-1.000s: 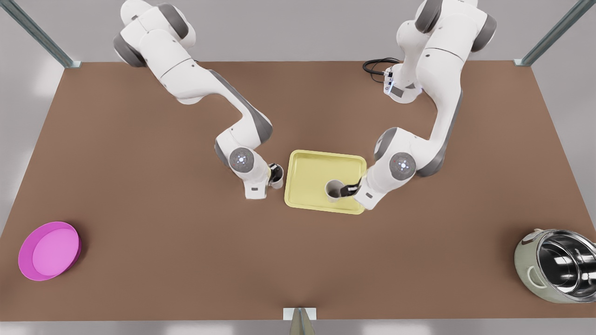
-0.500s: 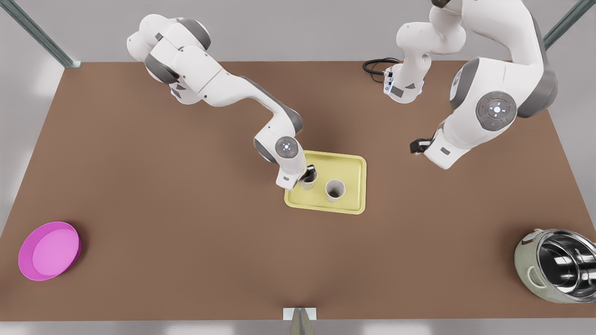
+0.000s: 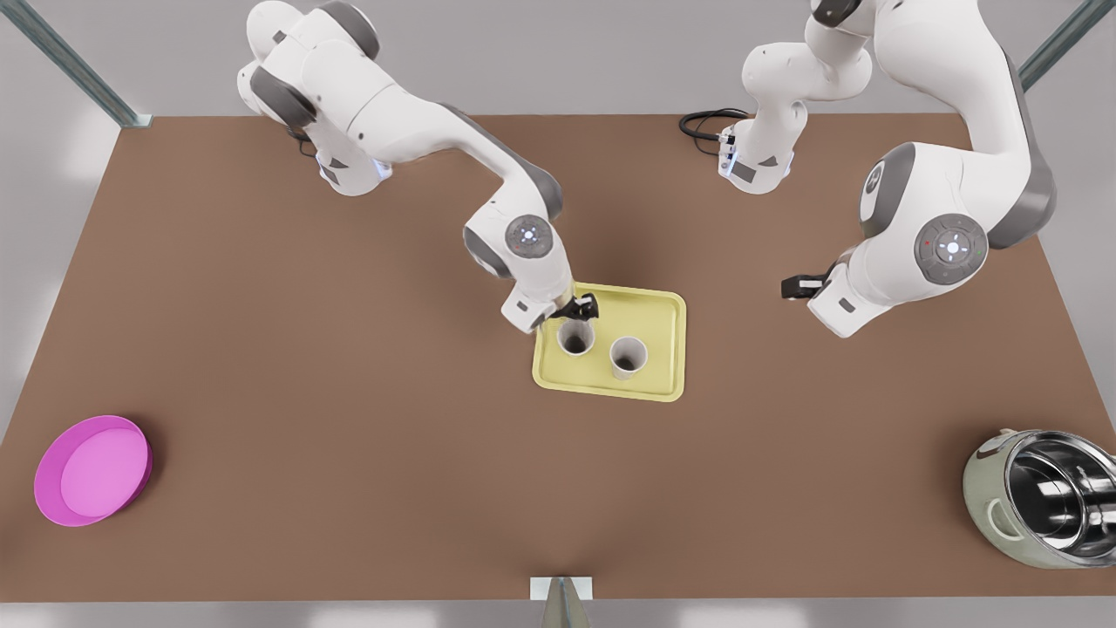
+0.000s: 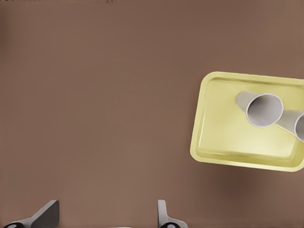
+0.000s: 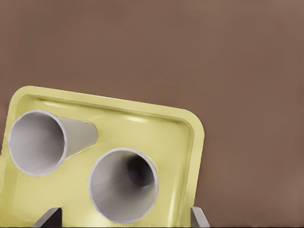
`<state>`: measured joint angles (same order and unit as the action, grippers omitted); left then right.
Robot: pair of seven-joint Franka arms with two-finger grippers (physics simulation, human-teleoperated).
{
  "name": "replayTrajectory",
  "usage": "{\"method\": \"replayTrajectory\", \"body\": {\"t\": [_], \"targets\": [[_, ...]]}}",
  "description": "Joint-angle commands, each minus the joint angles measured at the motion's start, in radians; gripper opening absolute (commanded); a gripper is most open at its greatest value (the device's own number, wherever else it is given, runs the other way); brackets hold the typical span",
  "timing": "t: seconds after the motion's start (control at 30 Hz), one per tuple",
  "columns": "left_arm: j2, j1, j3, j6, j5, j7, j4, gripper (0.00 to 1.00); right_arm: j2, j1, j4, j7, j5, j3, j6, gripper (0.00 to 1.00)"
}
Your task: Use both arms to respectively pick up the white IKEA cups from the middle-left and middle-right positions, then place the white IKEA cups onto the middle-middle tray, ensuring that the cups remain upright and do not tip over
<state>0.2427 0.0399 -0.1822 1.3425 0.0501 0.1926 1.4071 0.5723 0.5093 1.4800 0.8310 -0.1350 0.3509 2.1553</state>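
Both white IKEA cups (image 3: 576,338) (image 3: 628,358) stand upright side by side on the pale yellow tray (image 3: 652,312) at mid-table. My right gripper (image 3: 582,307) hovers open just above the tray's far edge, beside the cup on the front view's left. The right wrist view looks down into the two cups (image 5: 36,141) (image 5: 123,185) on the tray (image 5: 166,137), with the right gripper (image 5: 123,222) spread wide and holding nothing. My left gripper (image 3: 795,286) hangs open off to the front view's right, away from the tray. Its wrist view shows the left gripper (image 4: 105,221) over bare table, with the tray (image 4: 221,137) and a cup (image 4: 264,110) farther off.
A round magenta bowl (image 3: 91,469) sits at the near corner on the front view's left. A steel pot (image 3: 1042,497) lies at the near corner on the right. A black cable (image 3: 702,122) curls at the far edge by an arm base.
My left gripper let go of its cup on the tray and withdrew to the front view's right. My right gripper carried the second cup onto the tray, released it and lifted back.
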Motion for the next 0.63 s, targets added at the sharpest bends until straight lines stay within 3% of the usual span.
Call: {"method": "replayTrajectory", "body": {"t": [0.0,0.07,0.13,0.2,0.23,0.27,0.37,0.6], "targets": [[0.004,-0.009,0.000,0.007,0.001,-0.114,0.000,1.00,-0.086,-0.025,0.000,0.047,0.014,0.000,-0.304,1.00],[0.012,-0.009,0.000,0.012,0.001,-0.114,0.000,1.00,-0.117,-0.185,-0.007,-0.276,0.055,-0.006,-0.445,1.00],[0.015,-0.011,0.000,0.021,0.001,-0.114,0.001,1.00,-0.115,-0.328,-0.023,-0.308,0.019,-0.042,-0.477,1.00],[0.020,-0.011,0.000,0.021,0.001,-0.114,0.000,1.00,-0.152,-0.382,-0.070,-0.469,-0.189,-0.062,-0.551,1.00],[0.018,-0.011,0.000,0.018,0.001,-0.114,0.000,1.00,-0.189,-0.384,-0.072,-0.640,-0.155,-0.116,-0.563,1.00],[0.018,-0.011,0.000,0.018,0.001,-0.114,0.000,1.00,-0.245,-0.423,-0.064,-0.757,0.020,-0.180,-0.565,1.00],[0.018,-0.009,0.000,0.018,0.001,-0.114,0.001,1.00,-0.430,-0.425,0.022,-0.760,0.028,-0.196,-0.595,1.00],[0.018,-0.011,0.000,0.009,0.001,-0.114,0.003,1.00,-0.496,-0.425,0.020,-0.768,0.028,-0.216,-0.666,1.00]]}}
